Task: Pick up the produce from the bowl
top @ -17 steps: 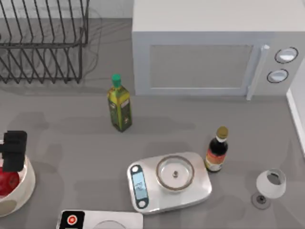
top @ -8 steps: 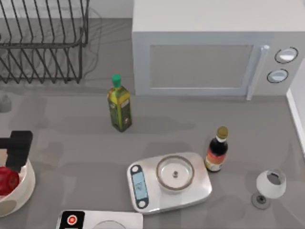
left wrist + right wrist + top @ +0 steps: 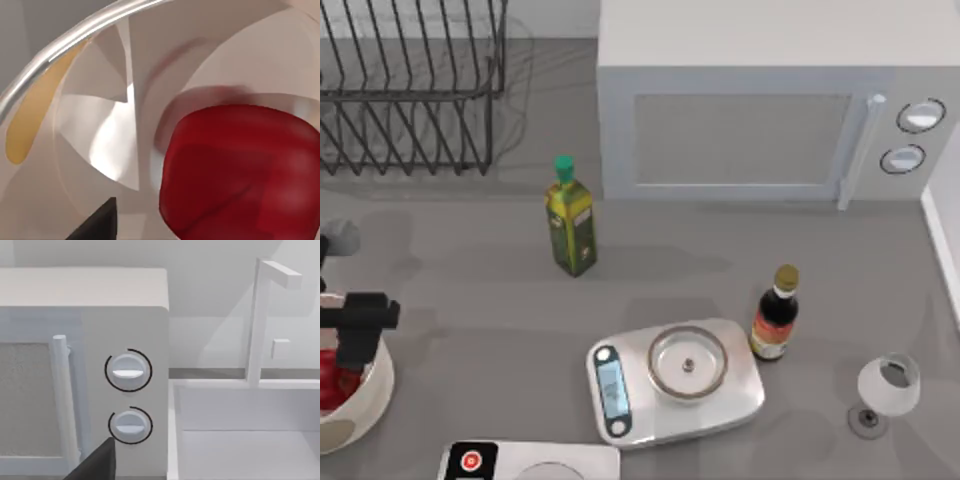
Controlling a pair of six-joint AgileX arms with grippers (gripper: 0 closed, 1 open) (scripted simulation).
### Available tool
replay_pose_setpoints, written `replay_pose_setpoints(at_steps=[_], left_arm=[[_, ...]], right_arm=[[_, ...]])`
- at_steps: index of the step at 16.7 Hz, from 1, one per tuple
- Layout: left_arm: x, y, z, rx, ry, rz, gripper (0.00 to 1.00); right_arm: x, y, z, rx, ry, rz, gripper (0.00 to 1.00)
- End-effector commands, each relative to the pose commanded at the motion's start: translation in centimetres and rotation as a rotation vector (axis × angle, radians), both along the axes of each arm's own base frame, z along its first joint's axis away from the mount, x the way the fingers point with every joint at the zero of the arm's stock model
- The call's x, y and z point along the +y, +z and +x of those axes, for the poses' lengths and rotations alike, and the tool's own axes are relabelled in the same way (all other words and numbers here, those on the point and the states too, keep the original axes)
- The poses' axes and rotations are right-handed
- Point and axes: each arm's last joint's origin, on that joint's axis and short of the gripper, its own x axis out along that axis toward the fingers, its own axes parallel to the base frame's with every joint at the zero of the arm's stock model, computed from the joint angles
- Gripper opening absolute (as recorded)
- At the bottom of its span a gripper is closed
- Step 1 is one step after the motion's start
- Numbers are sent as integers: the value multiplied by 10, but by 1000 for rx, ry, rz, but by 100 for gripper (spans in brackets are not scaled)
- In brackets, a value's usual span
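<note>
the wide, round cream-white bowl sits at the table's left edge, cut off by the top view's border, with bare grey table open to its right as far as the steel kitchen scale. a white device with a small red button lies just beyond the bowl at the near edge. inside the bowl rests the small glossy red round produce, close against the pale inner wall in the left wrist view. the left gripper hangs over the bowl's rim above the produce; i cannot tell how its fingers stand. the right arm's wrist view faces the white microwave.
</note>
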Motion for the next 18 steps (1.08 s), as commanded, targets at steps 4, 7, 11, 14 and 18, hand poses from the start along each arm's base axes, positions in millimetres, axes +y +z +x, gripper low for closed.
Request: replay_pose_setpoints(at_steps=[4, 7, 11, 14, 18], left_arm=[[0, -46, 1, -25, 0, 0, 100], [0, -66, -5, -6, 0, 0, 100], [0, -68, -5, -3, 0, 0, 100], [0, -68, -5, -3, 0, 0, 77], [0, -68, -5, -3, 0, 0, 47]], right_arm=[[0, 0, 0, 0, 0, 0, 100], [0, 0, 0, 0, 0, 0, 100], [0, 0, 0, 0, 0, 0, 100], [0, 0, 0, 0, 0, 0, 100], [0, 0, 0, 0, 0, 0, 100]])
